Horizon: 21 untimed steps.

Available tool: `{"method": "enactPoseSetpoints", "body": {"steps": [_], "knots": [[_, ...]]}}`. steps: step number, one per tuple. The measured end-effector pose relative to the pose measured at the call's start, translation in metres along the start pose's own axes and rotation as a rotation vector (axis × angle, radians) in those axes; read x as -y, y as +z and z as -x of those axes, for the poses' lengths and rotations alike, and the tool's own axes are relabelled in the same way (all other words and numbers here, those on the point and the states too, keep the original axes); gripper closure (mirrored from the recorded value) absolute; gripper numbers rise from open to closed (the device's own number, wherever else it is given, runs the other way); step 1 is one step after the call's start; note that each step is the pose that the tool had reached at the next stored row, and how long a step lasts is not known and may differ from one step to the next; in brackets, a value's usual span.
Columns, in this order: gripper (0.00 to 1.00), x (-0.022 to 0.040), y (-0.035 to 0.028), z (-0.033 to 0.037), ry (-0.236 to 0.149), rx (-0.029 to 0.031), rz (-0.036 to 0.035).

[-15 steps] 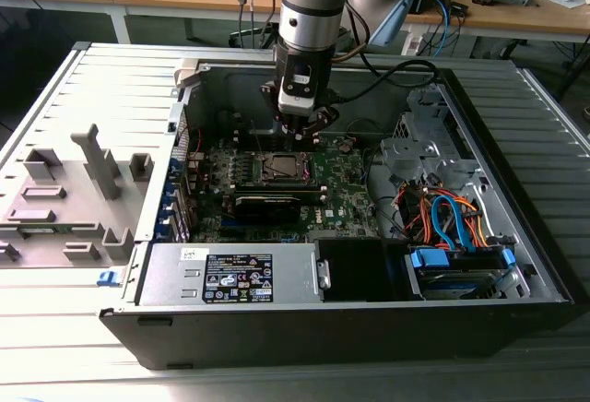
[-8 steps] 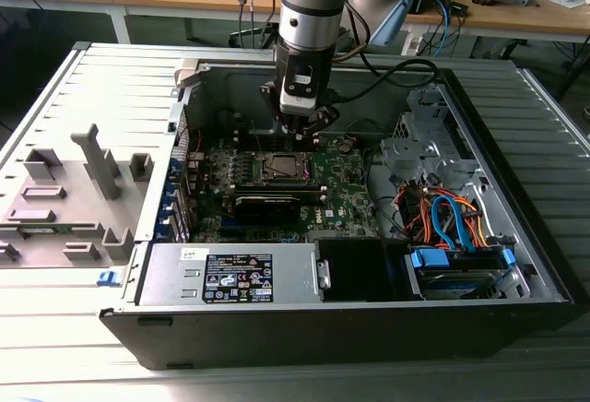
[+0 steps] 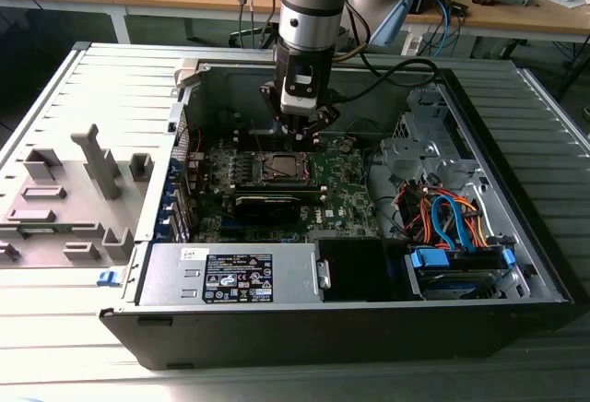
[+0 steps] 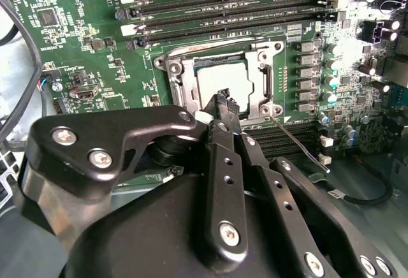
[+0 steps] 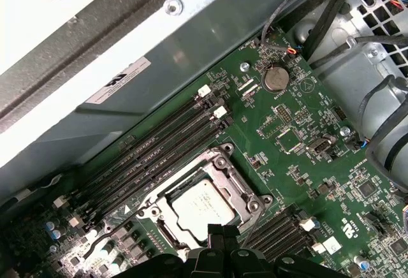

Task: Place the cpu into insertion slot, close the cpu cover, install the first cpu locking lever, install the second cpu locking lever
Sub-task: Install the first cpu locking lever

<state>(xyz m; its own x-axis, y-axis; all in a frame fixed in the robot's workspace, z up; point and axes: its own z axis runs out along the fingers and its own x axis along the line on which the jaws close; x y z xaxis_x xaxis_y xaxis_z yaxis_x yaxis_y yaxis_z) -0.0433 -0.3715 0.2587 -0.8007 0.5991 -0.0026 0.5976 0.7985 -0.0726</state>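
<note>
Well behind the insertion slot (image 3: 283, 168) stand wooden desks (image 3: 553, 17); a grey slatted table (image 3: 55, 347) bears the one open computer case (image 3: 369, 324) that encloses the slot. One green motherboard (image 4: 95, 67) surrounds it. One gripper (image 4: 221, 99) hangs just above the slot's edge, fingertips together with nothing seen between them. One cpu cover (image 4: 260, 77) lies flat on the slot, one cpu (image 4: 223, 77) seated in its window. One thin lever (image 4: 298, 143) juts out from the slot's corner.

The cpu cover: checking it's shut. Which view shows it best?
First wrist view: the cpu cover shows almost whole. In the second wrist view the gripper hides one edge; the exterior view shows it from afar.
</note>
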Motion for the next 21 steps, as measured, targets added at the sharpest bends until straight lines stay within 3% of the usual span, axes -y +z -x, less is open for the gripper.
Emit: {"method": "enactPoseSetpoints", "body": {"steps": [21], "knots": [[0.89,0.0000,0.0000,0.0000,-0.029,0.0021,0.0001]]}}
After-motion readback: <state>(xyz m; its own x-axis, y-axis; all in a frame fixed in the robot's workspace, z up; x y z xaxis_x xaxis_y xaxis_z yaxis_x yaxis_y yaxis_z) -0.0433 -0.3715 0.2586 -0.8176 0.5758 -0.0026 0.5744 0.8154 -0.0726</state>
